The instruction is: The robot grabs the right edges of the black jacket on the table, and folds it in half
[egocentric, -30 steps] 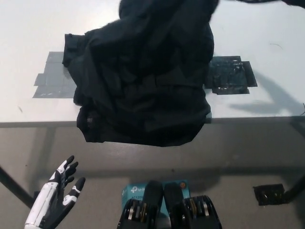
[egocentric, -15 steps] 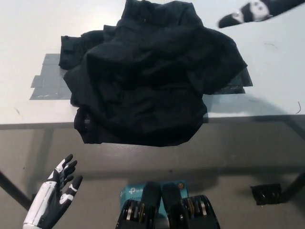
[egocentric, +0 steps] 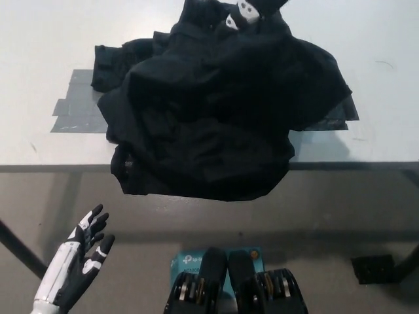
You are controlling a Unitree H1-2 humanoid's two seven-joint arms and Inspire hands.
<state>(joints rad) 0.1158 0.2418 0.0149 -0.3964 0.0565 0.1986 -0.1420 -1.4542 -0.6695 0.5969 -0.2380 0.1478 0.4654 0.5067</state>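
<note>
Looking down, we see the black jacket [egocentric: 216,111] lying in a soft, bunched heap on the white table [egocentric: 39,39]. It is all black and full of folds and wrinkles. Its near edge hangs a little over the front of the table. Some grey tape patches [egocentric: 75,108] are stuck to the table and peek out from under the jacket's left side.

Down on the floor, a blue box [egocentric: 186,261] shows some small white writing, but it is too small for us to read.

Our right hand [egocentric: 239,12] is at the far top of the jacket. It is dark against the dark jacket, with only small white marks showing, so we cannot tell if it is holding the cloth or not.

Our white left hand [egocentric: 78,252] rests low at the left, below the table edge and well apart from the jacket. Its fingers are spread and it holds nothing.
</note>
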